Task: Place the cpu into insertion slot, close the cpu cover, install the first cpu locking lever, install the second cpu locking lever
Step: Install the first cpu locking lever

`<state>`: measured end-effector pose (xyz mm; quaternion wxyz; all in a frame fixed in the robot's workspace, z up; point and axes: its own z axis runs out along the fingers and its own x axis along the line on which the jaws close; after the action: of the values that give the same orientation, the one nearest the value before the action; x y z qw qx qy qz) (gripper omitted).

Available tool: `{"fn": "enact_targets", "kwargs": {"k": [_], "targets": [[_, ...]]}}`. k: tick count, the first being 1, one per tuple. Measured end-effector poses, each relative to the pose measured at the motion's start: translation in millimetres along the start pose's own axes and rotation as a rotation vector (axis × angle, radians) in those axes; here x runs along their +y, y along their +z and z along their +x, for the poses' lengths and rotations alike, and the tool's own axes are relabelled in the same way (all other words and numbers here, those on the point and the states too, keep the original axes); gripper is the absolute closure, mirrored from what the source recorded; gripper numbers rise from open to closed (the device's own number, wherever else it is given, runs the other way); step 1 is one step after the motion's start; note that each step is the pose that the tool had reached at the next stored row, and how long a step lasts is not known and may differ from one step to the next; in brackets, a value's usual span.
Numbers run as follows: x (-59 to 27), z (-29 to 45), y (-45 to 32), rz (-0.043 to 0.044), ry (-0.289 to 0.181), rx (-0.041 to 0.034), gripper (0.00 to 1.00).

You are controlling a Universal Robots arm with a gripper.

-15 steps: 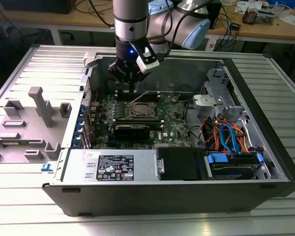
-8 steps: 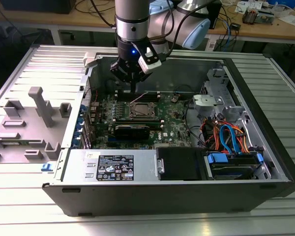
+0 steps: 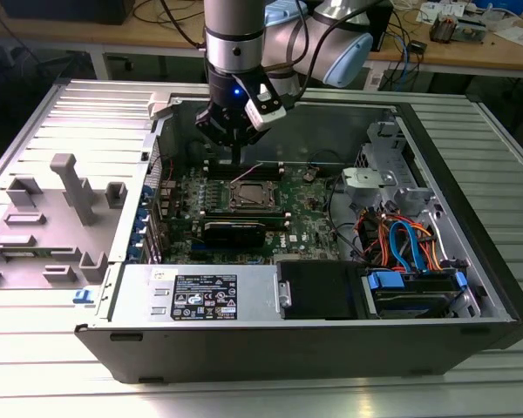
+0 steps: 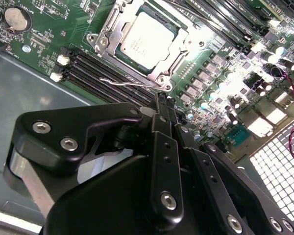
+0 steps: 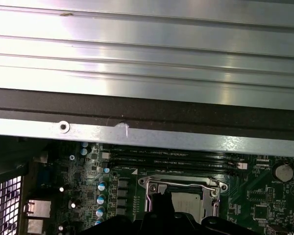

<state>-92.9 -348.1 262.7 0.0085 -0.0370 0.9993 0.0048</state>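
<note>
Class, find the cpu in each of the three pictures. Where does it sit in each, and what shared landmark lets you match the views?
Exterior view: the cpu lies mid-motherboard, under the gripper.
Second wrist view: the cpu sits in its socket, beyond the gripper's tips.
First wrist view: the cpu is partly hidden behind the black gripper.
Shared landmark: the silver cpu cover framing the chip.

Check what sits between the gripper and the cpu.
Second wrist view: a thin wire lever and black memory slots lie between gripper and cpu.
</note>
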Motion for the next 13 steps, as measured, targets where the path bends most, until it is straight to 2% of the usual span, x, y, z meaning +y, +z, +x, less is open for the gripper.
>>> {"fn": "enact_targets", "kwargs": {"k": [6,13], "targets": [[2.8,-1.7,8.0,0.0004,0.005,0.0002,0.89],[5.7,-8.5,13.2,0.0004,0.010,0.0001,0.89]]}}
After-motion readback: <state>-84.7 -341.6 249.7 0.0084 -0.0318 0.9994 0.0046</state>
